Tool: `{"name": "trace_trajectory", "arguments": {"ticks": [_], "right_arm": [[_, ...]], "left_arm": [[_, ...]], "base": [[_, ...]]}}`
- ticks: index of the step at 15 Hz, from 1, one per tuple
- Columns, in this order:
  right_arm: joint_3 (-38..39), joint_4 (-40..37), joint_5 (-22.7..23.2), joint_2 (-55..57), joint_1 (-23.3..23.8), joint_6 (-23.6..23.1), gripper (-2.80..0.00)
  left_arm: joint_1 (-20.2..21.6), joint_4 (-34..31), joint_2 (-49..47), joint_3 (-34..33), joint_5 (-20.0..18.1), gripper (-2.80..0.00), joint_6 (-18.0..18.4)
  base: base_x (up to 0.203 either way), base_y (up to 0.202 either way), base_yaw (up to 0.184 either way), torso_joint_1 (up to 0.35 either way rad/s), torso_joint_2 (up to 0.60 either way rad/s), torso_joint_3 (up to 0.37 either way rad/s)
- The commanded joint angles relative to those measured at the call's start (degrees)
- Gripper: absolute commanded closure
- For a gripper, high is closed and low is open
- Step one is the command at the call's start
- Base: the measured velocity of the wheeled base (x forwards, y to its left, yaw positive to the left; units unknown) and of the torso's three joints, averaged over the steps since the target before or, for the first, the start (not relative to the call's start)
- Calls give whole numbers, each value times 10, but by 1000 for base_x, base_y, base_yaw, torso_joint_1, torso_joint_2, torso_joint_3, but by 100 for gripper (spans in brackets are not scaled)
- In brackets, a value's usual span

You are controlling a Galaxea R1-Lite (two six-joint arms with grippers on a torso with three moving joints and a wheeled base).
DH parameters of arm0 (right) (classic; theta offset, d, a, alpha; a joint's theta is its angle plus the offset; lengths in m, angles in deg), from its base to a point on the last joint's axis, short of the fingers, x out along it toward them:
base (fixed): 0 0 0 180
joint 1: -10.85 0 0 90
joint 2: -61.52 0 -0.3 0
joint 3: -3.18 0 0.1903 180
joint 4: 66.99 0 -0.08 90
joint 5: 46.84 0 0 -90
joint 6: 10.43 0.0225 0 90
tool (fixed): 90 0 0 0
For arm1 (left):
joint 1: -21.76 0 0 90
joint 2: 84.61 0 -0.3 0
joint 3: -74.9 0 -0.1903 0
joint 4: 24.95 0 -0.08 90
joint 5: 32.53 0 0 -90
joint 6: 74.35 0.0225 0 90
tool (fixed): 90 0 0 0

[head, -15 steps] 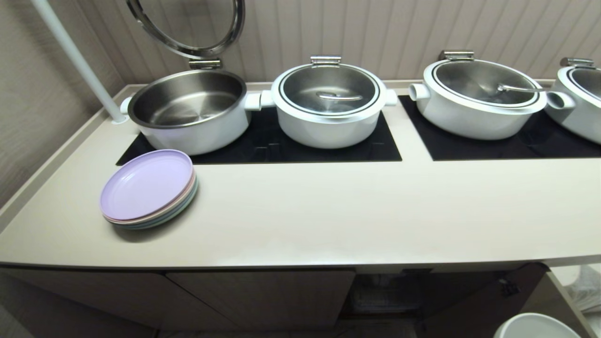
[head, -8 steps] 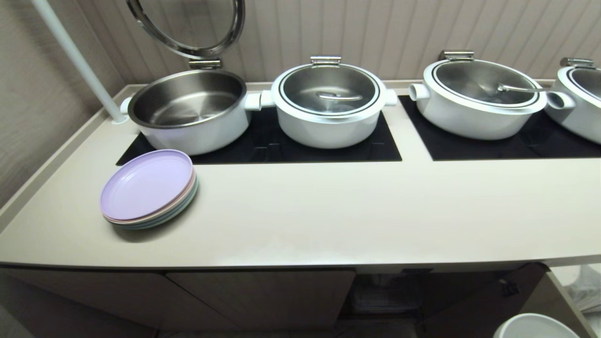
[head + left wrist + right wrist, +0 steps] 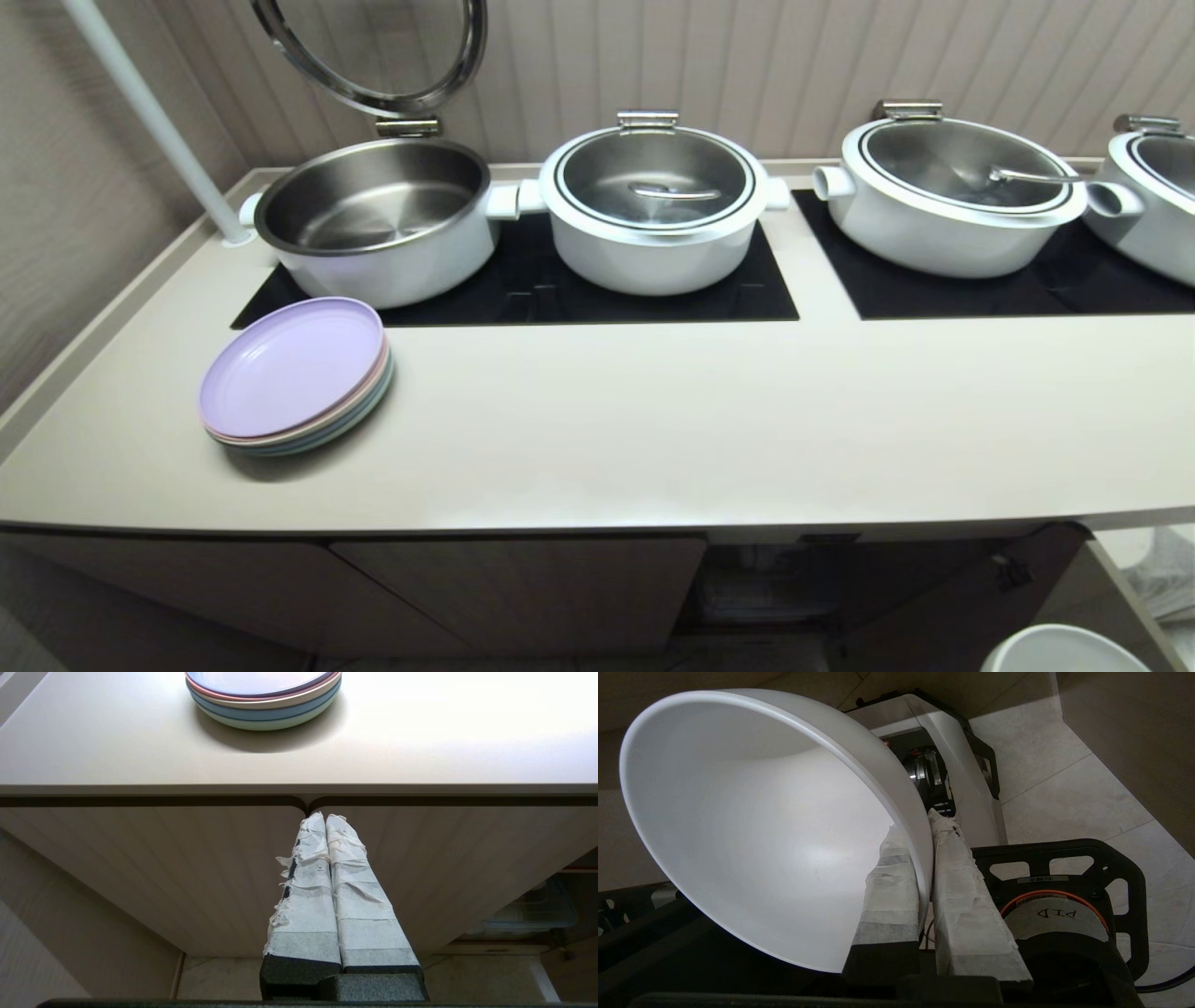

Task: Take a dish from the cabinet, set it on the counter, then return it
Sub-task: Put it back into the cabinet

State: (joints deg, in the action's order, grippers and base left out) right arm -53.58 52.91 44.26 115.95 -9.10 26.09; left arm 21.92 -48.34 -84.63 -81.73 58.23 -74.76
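Observation:
The dish (image 3: 752, 826), a plain white bowl, is pinched at its rim by my right gripper (image 3: 920, 828), one finger inside the bowl and one outside. It hangs tilted above the tiled floor. In the head view only the dish's rim (image 3: 1064, 651) shows, at the bottom right, below the level of the counter (image 3: 653, 429). The cabinet (image 3: 523, 588) runs under the counter, and its dark open bay (image 3: 766, 583) lies to the right of the shut doors. My left gripper (image 3: 325, 817) is shut and empty, parked in front of the ribbed doors (image 3: 163, 872).
A stack of pastel plates (image 3: 294, 373) with a lilac one on top sits at the counter's left. Several white pots (image 3: 653, 210) stand on the black hob panels (image 3: 1027, 289) at the back. My own base (image 3: 952, 779) is under the dish.

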Motion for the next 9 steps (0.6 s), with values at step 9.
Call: {"name": "trace_trajectory", "arguments": {"ticks": [9], "right_arm": [[0, -2, 0, 2, 0, 3, 0]], "left_arm": [[0, 0, 0, 0, 0, 0, 0]], "base": [[0, 0, 0, -23, 37, 23]]}}
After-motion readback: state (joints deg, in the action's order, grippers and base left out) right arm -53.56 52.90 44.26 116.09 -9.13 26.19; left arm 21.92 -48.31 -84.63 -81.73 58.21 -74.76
